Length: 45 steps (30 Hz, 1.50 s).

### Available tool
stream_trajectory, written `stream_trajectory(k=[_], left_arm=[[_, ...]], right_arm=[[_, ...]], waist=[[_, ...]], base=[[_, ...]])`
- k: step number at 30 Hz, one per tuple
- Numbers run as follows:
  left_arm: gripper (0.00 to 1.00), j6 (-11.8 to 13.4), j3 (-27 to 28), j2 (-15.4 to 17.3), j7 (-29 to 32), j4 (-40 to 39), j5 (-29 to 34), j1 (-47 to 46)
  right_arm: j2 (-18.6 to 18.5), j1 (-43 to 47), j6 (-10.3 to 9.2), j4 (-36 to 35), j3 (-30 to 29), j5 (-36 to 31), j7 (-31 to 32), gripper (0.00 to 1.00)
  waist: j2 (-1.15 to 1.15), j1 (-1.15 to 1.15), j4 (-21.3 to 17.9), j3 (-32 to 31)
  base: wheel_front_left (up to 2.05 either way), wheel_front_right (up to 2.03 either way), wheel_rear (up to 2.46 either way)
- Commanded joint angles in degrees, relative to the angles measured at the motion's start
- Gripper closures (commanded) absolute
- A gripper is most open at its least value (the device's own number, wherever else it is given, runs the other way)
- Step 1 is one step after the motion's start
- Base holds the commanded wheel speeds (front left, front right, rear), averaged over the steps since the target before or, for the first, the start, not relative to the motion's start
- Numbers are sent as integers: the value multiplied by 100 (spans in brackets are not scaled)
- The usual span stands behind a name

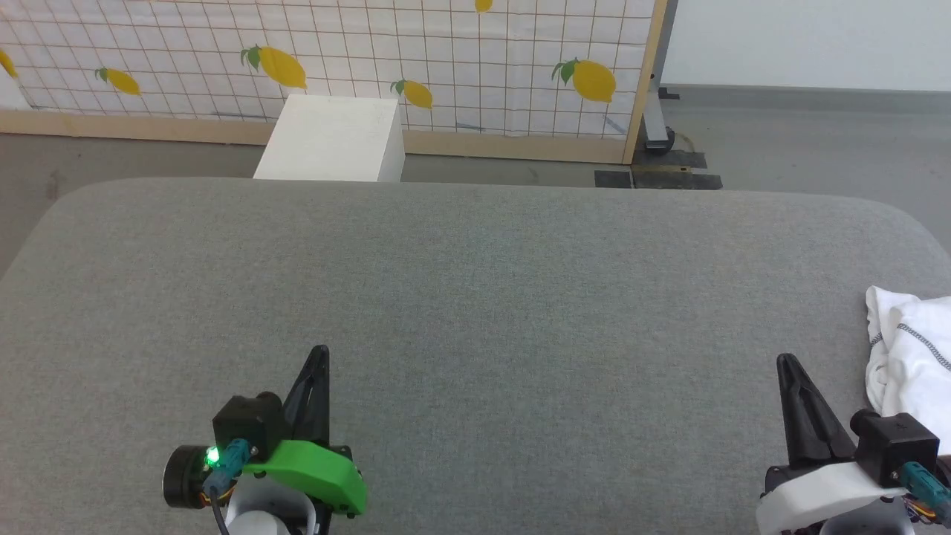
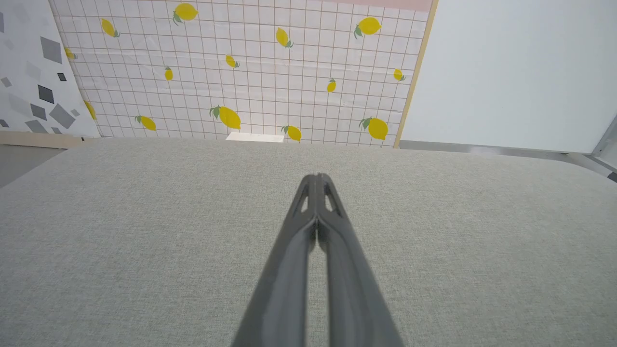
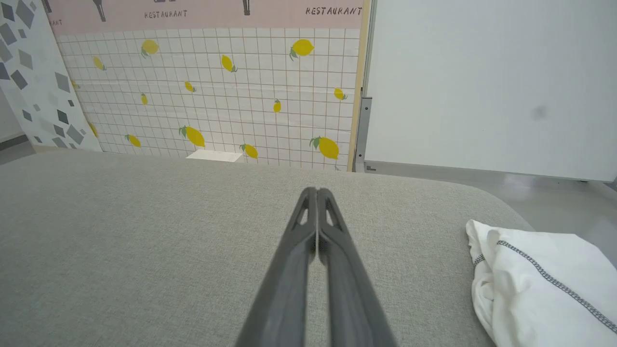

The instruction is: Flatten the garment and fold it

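The garment [image 1: 917, 357] is a white bundled shirt with a dark zigzag seam, lying crumpled at the far right edge of the grey padded table [image 1: 475, 297]. In the right wrist view the garment [image 3: 535, 284] sits low at the right, beside my fingers and apart from them. My right gripper [image 1: 786, 362] is shut and holds nothing, a short way left of the garment. Far across the table, at the lower left, my left gripper [image 1: 319, 352] is shut too, with nothing in it. Both pairs of fingertips meet in the wrist views [image 2: 316, 177] [image 3: 316, 191].
A rigid white box [image 1: 334, 139] stands on the floor beyond the table's far edge. Behind it runs a lemon-print tiled panel [image 1: 446, 52] with a wooden frame. A metal stand foot [image 1: 657, 134] rests on the grey floor at the back right.
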Motion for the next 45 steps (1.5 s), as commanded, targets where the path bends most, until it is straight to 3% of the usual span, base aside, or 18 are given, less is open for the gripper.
stream_trajectory(k=[1,45], left_arm=[[100,35,18,-7,28,-53,54,68],[100,191,213,-19,540,-553,402,191]], right_arm=[[1,-72,-2,-21,25,-35,29,100],[3,-247,-5,-89,247,-121,380,100]], waist=[[13,0,-6,2],[36,0,-202,60]], base=[[0,0,0],[0,0,0]])
